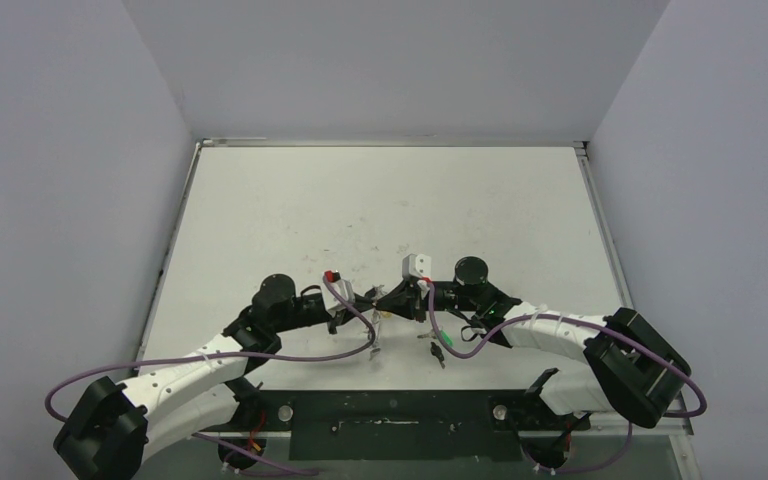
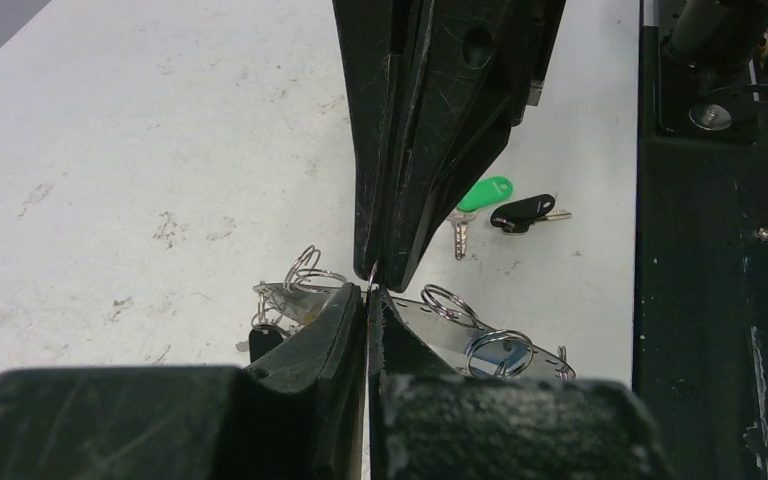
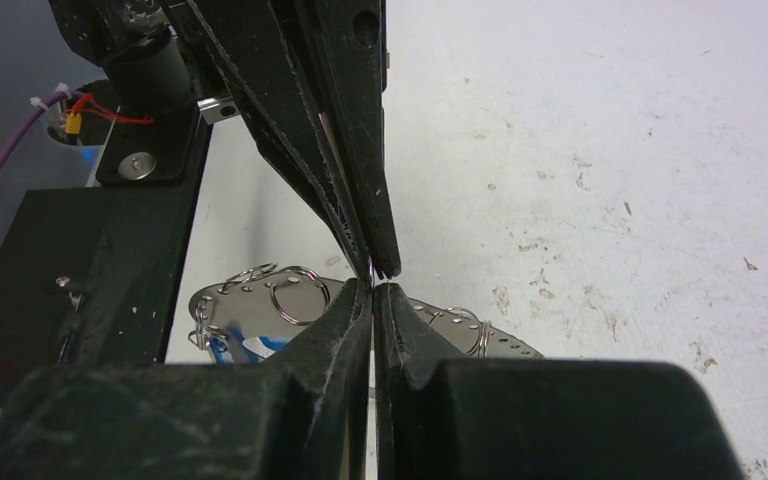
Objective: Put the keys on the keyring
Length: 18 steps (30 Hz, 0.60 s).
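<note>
Keys [image 2: 485, 192] on scuffed white table [image 1: 380, 200] | pale grey walls [image 1: 60, 150] on three sides

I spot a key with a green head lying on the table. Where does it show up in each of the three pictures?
Top view: the green key lies near the table's front edge, slightly right of centre.
Left wrist view: right of centre, beside a black key.
Right wrist view: not in it.
Shared landmark: the spot where the left gripper and right gripper meet tip to tip, near mid-picture in every view.
</note>
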Each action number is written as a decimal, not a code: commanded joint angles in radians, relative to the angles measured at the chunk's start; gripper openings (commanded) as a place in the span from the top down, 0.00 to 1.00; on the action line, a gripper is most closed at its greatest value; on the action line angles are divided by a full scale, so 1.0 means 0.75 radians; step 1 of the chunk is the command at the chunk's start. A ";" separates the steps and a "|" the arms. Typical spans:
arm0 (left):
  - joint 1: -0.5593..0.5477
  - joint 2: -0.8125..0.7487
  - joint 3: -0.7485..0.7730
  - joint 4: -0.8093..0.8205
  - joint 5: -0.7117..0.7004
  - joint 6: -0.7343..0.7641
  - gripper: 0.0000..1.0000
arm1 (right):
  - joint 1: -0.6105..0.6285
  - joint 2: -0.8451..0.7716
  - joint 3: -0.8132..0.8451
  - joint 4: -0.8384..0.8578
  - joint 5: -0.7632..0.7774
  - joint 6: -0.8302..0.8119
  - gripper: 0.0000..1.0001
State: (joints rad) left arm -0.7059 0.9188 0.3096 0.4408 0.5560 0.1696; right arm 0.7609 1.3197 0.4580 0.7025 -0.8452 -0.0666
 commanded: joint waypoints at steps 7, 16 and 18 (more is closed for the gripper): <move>-0.005 -0.026 0.066 -0.047 -0.019 0.052 1.00 | 0.008 -0.089 0.026 0.114 0.076 0.015 0.30; -0.005 -0.003 0.088 -0.068 -0.011 0.072 1.00 | -0.011 -0.356 -0.021 -0.117 0.401 -0.030 0.00; -0.005 0.002 0.092 -0.065 -0.009 0.073 1.00 | -0.019 -0.419 -0.031 -0.197 0.572 0.054 0.00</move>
State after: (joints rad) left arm -0.7059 0.9157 0.3283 0.3836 0.5499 0.2081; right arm 0.7589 1.0874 0.4541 0.6533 -0.6399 -0.0776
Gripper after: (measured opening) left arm 0.009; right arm 0.999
